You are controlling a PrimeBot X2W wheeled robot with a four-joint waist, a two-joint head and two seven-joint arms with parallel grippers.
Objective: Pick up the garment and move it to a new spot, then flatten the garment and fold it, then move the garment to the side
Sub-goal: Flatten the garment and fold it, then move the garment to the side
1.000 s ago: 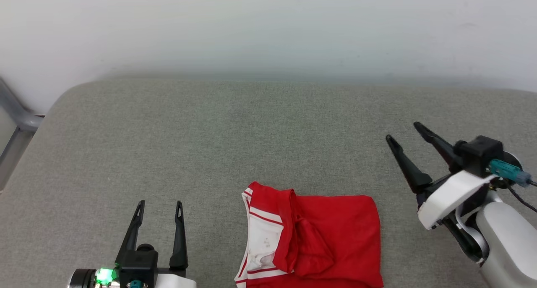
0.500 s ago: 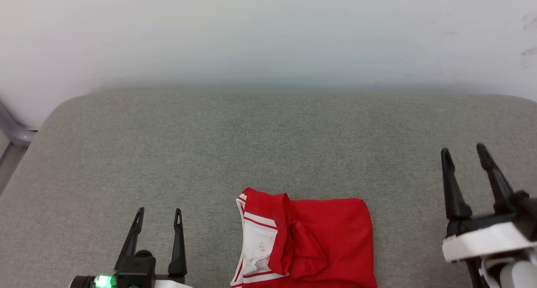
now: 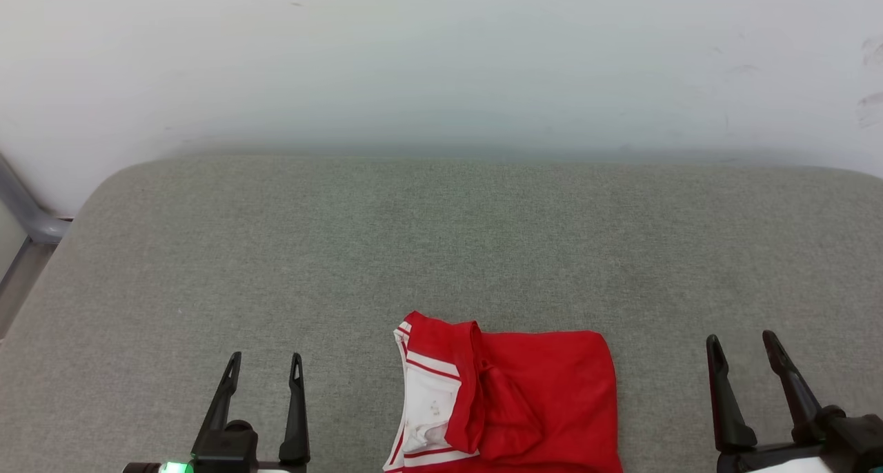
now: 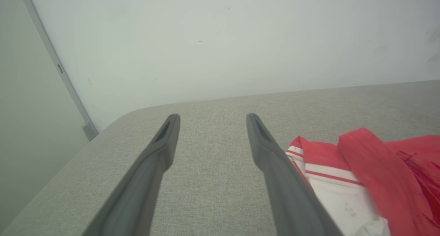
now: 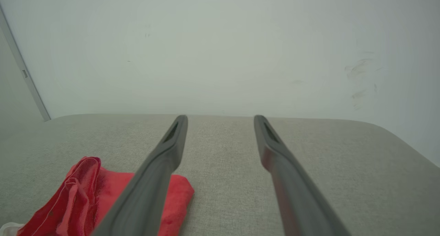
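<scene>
We found the shirt (image 3: 545,390) folded at the near edge of the grey cushion (image 3: 441,238), between our 2 grippers. It lay right of the left gripper (image 3: 265,357) and left of the right gripper (image 3: 740,336), about equally near each. Both stood wide open and empty, pointing toward the wall (image 3: 441,59). The white end faced left. The long axis we couldn't tell, as the view cut it off. Bare cushion lay either side.

The garment (image 3: 538,397) lies on the padded surface (image 3: 441,252) between the left tool (image 3: 265,356) and right tool (image 3: 740,335).
</scene>
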